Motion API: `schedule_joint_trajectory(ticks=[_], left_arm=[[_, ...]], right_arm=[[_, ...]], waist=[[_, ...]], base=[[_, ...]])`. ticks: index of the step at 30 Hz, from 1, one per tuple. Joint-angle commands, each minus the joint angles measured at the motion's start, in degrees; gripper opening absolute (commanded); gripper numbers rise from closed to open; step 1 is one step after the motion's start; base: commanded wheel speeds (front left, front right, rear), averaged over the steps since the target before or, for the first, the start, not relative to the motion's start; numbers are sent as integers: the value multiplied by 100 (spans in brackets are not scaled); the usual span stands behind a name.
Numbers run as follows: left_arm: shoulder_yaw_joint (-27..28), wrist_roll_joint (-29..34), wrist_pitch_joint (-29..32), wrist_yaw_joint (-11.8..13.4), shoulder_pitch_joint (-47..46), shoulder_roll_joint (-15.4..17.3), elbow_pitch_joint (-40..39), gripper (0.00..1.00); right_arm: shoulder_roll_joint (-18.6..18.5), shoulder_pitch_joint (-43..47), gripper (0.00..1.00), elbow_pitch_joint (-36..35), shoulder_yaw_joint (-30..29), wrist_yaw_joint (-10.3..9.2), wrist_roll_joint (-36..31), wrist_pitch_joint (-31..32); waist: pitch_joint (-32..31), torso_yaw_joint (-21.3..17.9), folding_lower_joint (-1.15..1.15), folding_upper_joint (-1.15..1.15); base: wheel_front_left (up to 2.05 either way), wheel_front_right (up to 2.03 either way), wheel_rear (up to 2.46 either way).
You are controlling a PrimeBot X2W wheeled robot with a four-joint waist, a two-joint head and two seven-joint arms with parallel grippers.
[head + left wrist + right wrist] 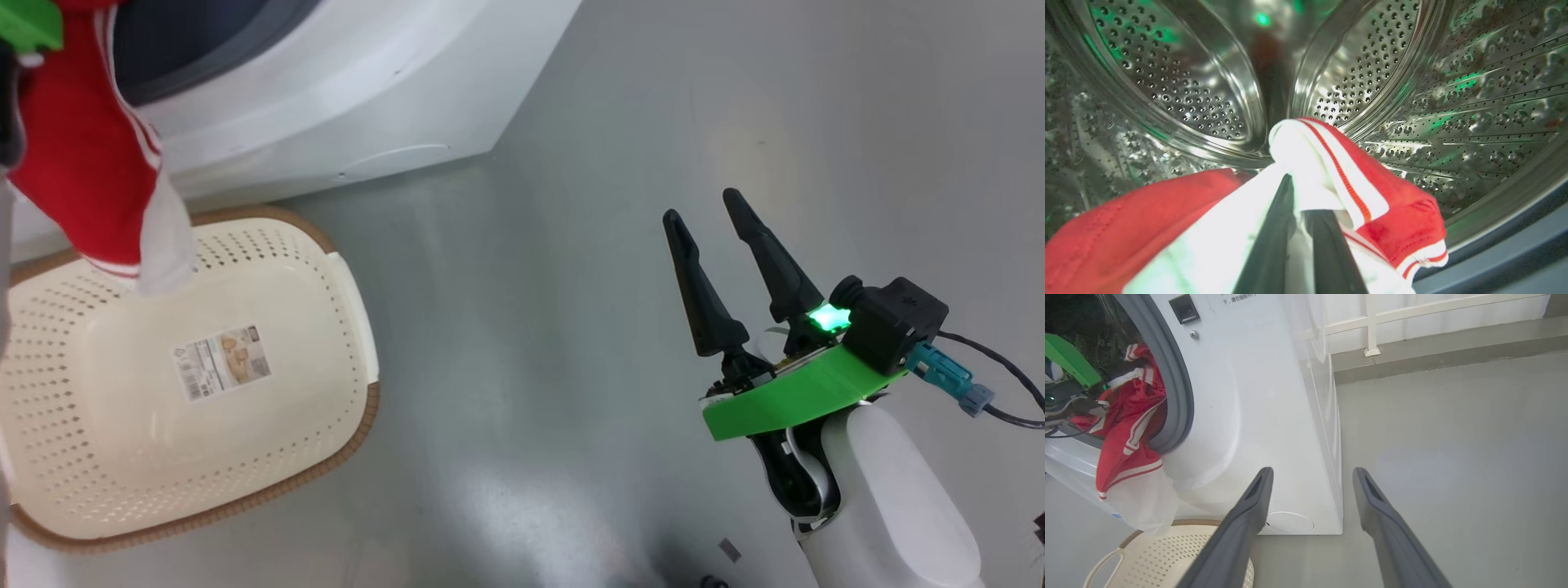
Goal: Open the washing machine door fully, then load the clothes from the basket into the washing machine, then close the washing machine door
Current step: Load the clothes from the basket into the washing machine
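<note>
left tool (1303,204) clamped on the red and white clothes (1400,224) at the washing machine (1257,396) mouth, cloth tail dangling over the basket (269,457). right tool (702,206) spread apart, well off to the side.

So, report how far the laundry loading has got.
Done: the white front-loading washing machine stands open and the cream perforated plastic basket is empty of clothes. In hand: the left hand, shut on the red-and-white striped garments, is at the steel drum, fabric trailing over the grey seal. Left: release inside, tuck the tail in, shut the machine. Right hand open, idle.
</note>
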Motion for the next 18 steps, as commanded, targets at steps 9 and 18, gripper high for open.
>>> schedule_joint_trajectory(ticks=[9, 18], left_arm=[[-80, 226, -227, -96, -506, 31, 240, 0], [-168, 129, -240, -177, -540, -137, 681, 100]], right_arm=[[116, -53, 100, -138, 99, 9, -67, -27], [127, -97, 100, -98, 85, 9, -76, -27]], waist=[[209, -119, 0, 0], [152, -14, 0, 0]], base=[[0, 0, 0], [0, 0, 0]])
